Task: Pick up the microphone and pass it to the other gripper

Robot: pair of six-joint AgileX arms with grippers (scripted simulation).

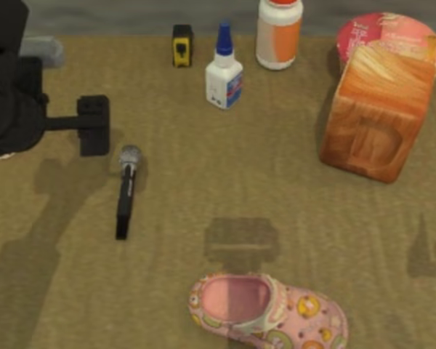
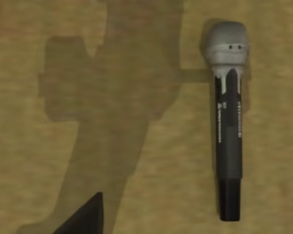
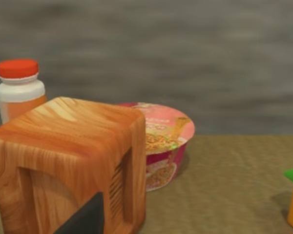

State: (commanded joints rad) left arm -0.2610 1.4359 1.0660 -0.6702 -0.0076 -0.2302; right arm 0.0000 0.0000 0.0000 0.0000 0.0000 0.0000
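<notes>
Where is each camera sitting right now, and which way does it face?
Top view: above the table, looking down; left gripper beside the microphone.
Left wrist view: on the left arm, facing down at the microphone; one fingertip shows.
Right wrist view: low, facing the wooden block, noodle cup and orange-capped bottle.
Shared: microphone in top and left wrist views.

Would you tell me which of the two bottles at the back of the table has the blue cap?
The glue bottle, white with a pointed blue cap, standing left of the larger orange-capped bottle.
</notes>
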